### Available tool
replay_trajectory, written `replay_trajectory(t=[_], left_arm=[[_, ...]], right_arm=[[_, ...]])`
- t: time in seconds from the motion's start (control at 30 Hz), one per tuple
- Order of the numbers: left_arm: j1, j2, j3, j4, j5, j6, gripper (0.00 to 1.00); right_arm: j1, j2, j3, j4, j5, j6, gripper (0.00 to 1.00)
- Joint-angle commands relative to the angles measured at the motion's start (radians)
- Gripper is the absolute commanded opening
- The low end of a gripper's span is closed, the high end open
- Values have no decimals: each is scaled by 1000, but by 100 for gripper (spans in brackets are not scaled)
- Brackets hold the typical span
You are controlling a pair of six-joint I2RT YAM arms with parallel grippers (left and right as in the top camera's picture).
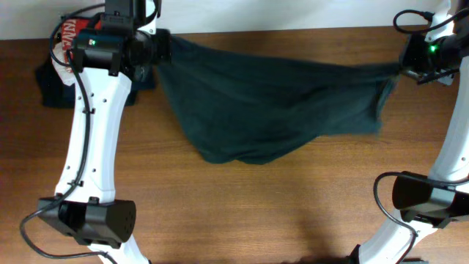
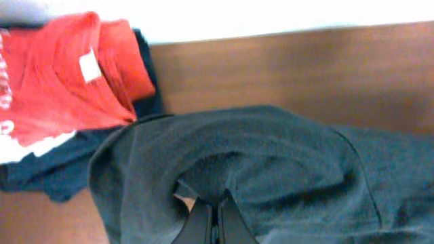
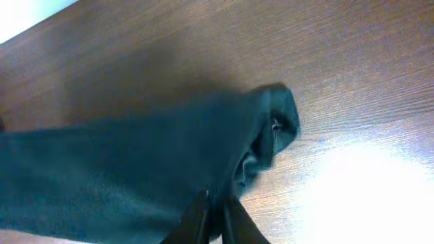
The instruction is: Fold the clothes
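Note:
The dark T-shirt [image 1: 271, 103] hangs stretched between my two grippers above the far part of the wooden table, sagging in the middle; no lettering shows. My left gripper [image 1: 163, 48] is shut on its left corner at the far left. In the left wrist view the fingers [image 2: 215, 207] pinch the dark fabric [image 2: 271, 169]. My right gripper [image 1: 404, 67] is shut on the right corner at the far right. In the right wrist view the fingers [image 3: 215, 203] clamp the cloth [image 3: 135, 163], and a bunched end [image 3: 274, 132] hangs past them.
A red-orange shirt with white lettering [image 2: 61, 74] lies on dark navy folded garments [image 2: 47, 176] at the table's far left corner, also in the overhead view [image 1: 69, 33]. The wooden table [image 1: 256, 213] extends in front of the hanging shirt. The arm bases stand at front left and right.

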Motion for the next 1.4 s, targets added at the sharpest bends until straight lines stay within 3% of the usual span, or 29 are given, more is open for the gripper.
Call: replay_trajectory(t=[0.0, 0.2, 0.27, 0.3, 0.43, 0.5, 0.57, 0.63, 0.67, 0.73, 0.83, 1.07, 1.37], left_arm=[[7, -19, 14, -4, -19, 8, 1], [7, -19, 14, 4, -19, 8, 2], [7, -19, 14, 0, -19, 8, 26], [7, -17, 13, -4, -19, 8, 30], [7, -15, 13, -5, -19, 8, 30], [7, -15, 13, -5, -19, 8, 41], [7, -15, 13, -8, -20, 8, 43], [7, -15, 13, -17, -19, 8, 54], [7, -15, 13, -26, -20, 8, 56], [9, -15, 13, -43, -21, 8, 61], [11, -15, 13, -70, -39, 8, 62], [11, -15, 13, -90, -42, 8, 63], [11, -15, 13, -90, -42, 8, 63]], right_arm=[[1, -1, 11, -6, 21, 4, 10], [3, 6, -40, -6, 19, 3, 4], [5, 6, -87, -6, 15, 3, 22], [13, 6, -139, -6, -19, 3, 27], [87, 6, -367, 17, -116, 0, 29], [147, 7, -495, 48, -116, -27, 29], [199, 6, -592, 84, -116, -26, 29], [264, 6, -690, 132, -116, -23, 40], [301, 6, -738, 161, -115, 4, 53], [359, 6, -818, 216, -103, 92, 59], [412, 6, -940, 338, -101, 240, 60], [460, 6, -1184, 635, -55, 345, 64], [460, 7, -1207, 785, 103, 352, 64]])
